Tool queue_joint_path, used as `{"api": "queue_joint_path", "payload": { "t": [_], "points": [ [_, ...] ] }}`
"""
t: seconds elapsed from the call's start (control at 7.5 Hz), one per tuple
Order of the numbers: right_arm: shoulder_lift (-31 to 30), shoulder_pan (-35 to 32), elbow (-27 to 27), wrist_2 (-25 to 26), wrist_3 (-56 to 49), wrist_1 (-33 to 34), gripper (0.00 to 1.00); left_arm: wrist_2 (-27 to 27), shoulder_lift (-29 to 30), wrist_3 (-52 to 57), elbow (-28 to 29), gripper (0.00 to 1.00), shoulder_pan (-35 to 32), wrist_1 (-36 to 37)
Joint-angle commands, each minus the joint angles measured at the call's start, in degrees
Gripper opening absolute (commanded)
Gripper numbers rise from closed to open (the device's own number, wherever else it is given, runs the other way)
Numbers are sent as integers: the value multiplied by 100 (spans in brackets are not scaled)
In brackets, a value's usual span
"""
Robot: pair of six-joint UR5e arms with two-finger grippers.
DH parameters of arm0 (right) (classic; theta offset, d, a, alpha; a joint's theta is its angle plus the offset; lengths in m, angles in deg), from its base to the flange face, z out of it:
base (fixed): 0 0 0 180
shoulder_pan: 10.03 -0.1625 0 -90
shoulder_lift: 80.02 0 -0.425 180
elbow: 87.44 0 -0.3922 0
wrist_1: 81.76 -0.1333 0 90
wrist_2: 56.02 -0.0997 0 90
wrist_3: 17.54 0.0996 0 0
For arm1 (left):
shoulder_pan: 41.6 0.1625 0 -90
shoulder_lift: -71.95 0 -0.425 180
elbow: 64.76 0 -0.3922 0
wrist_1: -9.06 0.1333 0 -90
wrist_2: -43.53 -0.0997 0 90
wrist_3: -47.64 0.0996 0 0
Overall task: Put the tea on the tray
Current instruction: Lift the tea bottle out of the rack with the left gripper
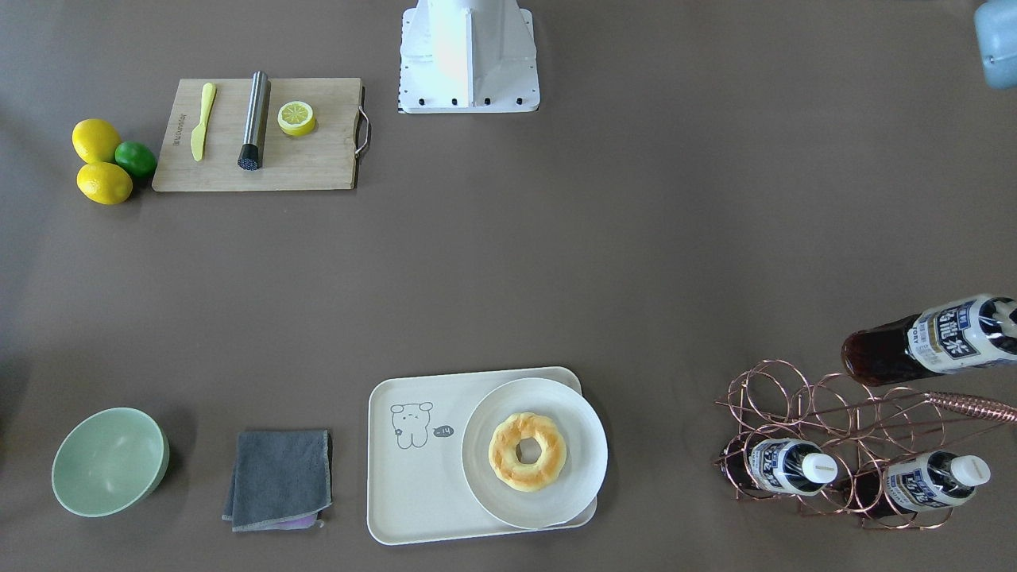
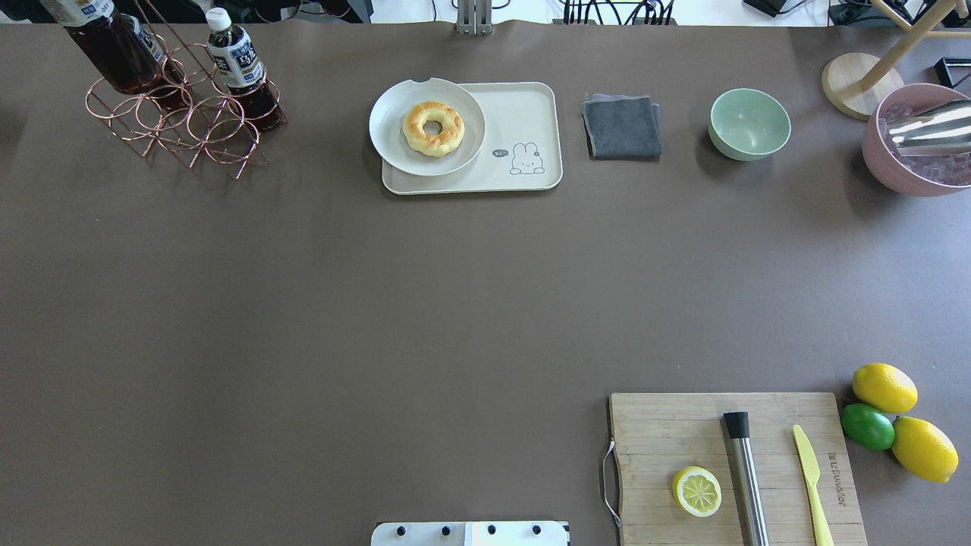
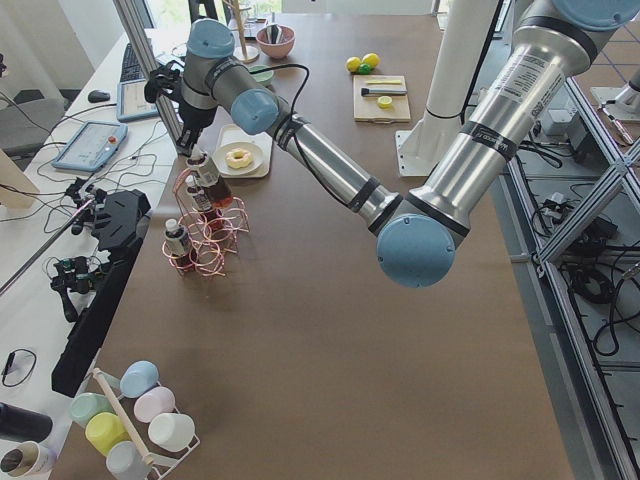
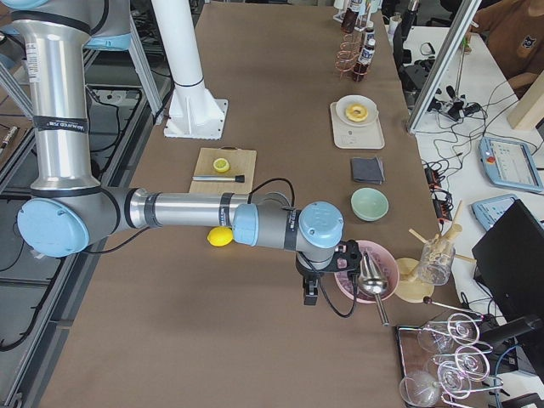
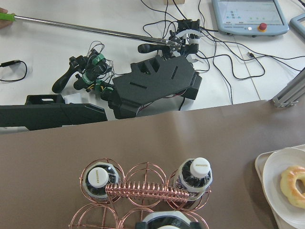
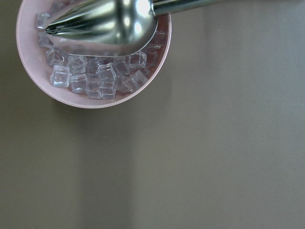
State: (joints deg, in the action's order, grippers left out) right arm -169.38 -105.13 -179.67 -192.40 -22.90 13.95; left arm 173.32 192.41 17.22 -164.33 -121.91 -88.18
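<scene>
One tea bottle point(image 1: 922, 342) hangs tilted above the copper wire rack point(image 1: 802, 405), clear of it. My left gripper point(image 1: 1007, 316) holds it at the cap end, at the frame's edge. The exterior left view shows the gripper point(image 3: 196, 152) over this bottle point(image 3: 207, 172). The bottle's cap point(image 5: 164, 222) shows at the bottom of the left wrist view. Two more tea bottles point(image 1: 783, 466) point(image 1: 933, 479) sit in the rack. The cream tray point(image 1: 413, 485) with the bear drawing lies at the table's far middle. My right gripper point(image 4: 310, 293) hovers beside a pink bowl; I cannot tell whether it is open or closed.
A white plate point(image 1: 580, 445) with a donut point(image 1: 527, 451) covers the tray's rack-side half. A grey cloth point(image 1: 278, 477) and a green bowl point(image 1: 110, 461) lie beyond. The pink bowl point(image 2: 910, 152) holds ice and a metal scoop point(image 6: 105, 21). A cutting board point(image 1: 318, 159) sits near the base.
</scene>
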Motion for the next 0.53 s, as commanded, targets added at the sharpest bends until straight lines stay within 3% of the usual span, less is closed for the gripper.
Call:
{"api": "queue_joint_path", "payload": {
  "t": [0.0, 0.27, 0.4],
  "points": [
    [-11, 0, -6, -12, 9, 0, 100, -41, -111, -235, -1412, 0, 85, 1248],
    [-46, 0, 3, -29, 0, 8, 100, -207, -278, -1321, -2239, 0, 679, 1269],
    [-46, 0, 3, -29, 0, 9, 100, -939, -287, -1962, -2469, 0, 1379, 1278]
  ]
}}
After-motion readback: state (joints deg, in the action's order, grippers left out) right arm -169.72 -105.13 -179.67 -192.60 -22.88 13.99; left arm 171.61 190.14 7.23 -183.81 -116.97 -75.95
